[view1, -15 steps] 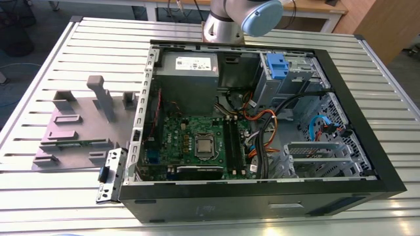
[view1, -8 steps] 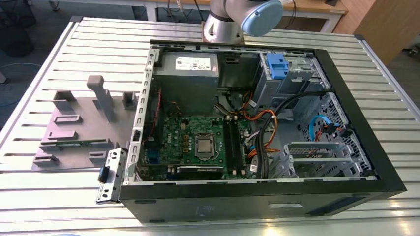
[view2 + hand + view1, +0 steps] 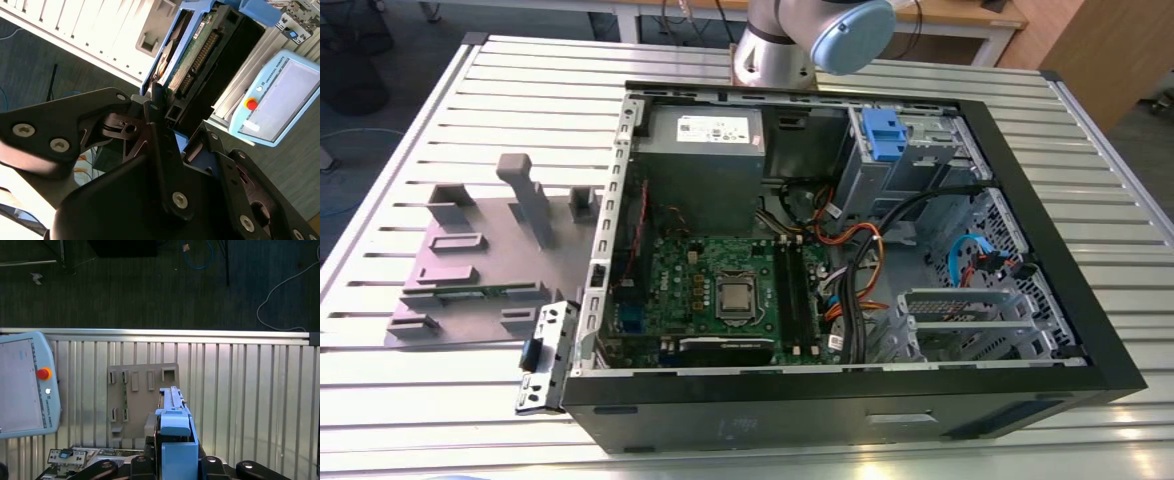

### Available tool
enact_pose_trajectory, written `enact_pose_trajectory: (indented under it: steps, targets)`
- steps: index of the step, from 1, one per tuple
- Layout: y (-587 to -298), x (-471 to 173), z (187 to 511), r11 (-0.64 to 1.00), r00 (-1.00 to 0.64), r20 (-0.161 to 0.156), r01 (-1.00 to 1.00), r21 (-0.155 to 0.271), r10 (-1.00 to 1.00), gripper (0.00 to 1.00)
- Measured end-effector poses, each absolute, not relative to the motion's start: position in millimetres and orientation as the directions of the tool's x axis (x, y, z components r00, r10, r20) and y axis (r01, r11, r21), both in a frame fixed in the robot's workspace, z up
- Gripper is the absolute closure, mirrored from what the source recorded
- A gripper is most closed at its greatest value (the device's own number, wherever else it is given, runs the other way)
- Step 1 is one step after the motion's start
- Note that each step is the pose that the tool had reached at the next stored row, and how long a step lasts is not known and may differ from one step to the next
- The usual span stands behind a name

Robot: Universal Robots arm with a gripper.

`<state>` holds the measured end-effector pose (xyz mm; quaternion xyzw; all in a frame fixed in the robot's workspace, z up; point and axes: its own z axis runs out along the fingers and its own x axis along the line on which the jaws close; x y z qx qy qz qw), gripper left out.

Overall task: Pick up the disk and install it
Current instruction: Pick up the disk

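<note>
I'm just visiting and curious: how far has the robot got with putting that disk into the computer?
The pickup looks done: the gripper is shut on the disk in its blue frame, held in the air, clear of the grey holder on the table. Installing remains: the disk is not inside the open computer case.
</note>
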<state>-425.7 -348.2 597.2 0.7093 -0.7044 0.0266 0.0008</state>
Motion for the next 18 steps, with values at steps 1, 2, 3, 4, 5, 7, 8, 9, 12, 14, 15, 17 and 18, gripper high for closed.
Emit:
enact_pose_trajectory:
  steps: [1, 2, 3, 4, 5, 7, 8, 9, 12, 14, 15, 17, 18]
  targets:
    - [-348.2, -425.7, 597.8, -0.008, 0.006, 0.039, -0.999, -0.036, -0.999, 0.64]
    - [-348.2, -425.6, 598.5, -0.008, 0.006, 0.039, -0.999, -0.036, -0.999, 0.64]
    - [-348.2, -425.7, 599.1, -0.008, 0.006, 0.039, -0.999, -0.036, -0.999, 0.64]
    - [-348.2, -425.7, 599.7, -0.008, 0.006, 0.039, -0.999, -0.036, -0.999, 0.64]
    - [-348.2, -425.7, 600.4, -0.008, 0.006, 0.039, -0.999, -0.036, -0.999, 0.64]
    - [-348.3, -425.6, 601.7, -0.008, 0.006, 0.039, -0.999, -0.036, -0.999, 0.64]
    - [-348.2, -425.7, 602.3, -0.008, 0.006, 0.039, -0.999, -0.036, -0.999, 0.64]
    - [-348.3, -425.7, 602.9, -0.008, 0.006, 0.039, -0.999, -0.036, -0.999, 0.64]
    - [-348.2, -425.7, 604.9, -0.008, 0.006, 0.039, -0.999, -0.036, -0.999, 0.64]
    - [-348.2, -425.7, 606.3, -0.008, 0.006, 0.039, -0.999, -0.036, -0.999, 0.64]
    - [-348.2, -425.7, 607.0, -0.008, 0.006, 0.039, -0.999, -0.036, -0.999, 0.64]
    - [-348.3, -425.7, 608.3, -0.008, 0.006, 0.039, -0.999, -0.036, -0.999, 0.64]
    - [-348.2, -425.7, 609.0, -0.008, 0.006, 0.039, -0.999, -0.036, -0.999, 0.64]
